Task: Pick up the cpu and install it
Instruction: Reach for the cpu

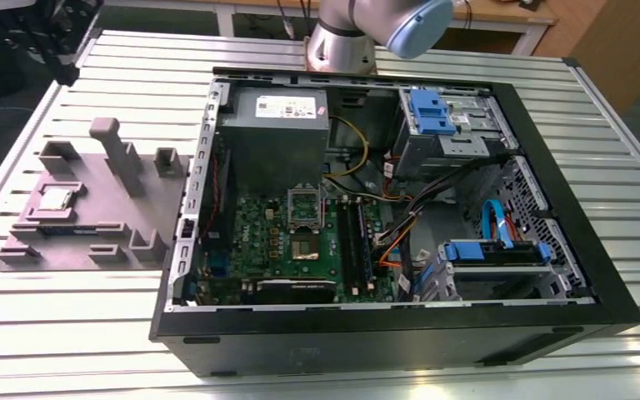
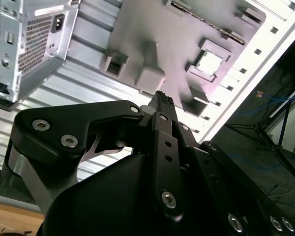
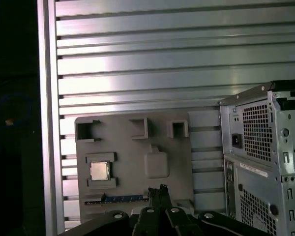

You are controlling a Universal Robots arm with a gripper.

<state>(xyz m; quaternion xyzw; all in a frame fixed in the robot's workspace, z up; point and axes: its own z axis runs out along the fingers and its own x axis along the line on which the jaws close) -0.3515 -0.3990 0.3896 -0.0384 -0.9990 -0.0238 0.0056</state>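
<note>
The cpu point(image 1: 56, 198) is a small silver-topped square lying flat in a recess of the grey fixture plate point(image 1: 97, 208), at the exterior view's left, outside the computer case. Both wrist views look down on the cpu point(image 3: 99, 170) point(image 2: 210, 63) from well above. My gripper point(image 3: 157, 190) point(image 2: 161, 99) hangs high over the fixture and off to one side of the chip, touching nothing. Its black fingers are pressed together and hold nothing. Inside the case, the motherboard point(image 1: 297, 242) carries the metal-framed socket point(image 1: 306, 206).
The open black computer case point(image 1: 587, 275) holds a grey power supply point(image 1: 276, 125), blue drive brackets and loose cables. The fixture plate has raised posts point(image 1: 114, 150). All of it rests on a ribbed aluminium table point(image 1: 76, 333). The arm's base point(image 1: 348, 42) stands behind the case.
</note>
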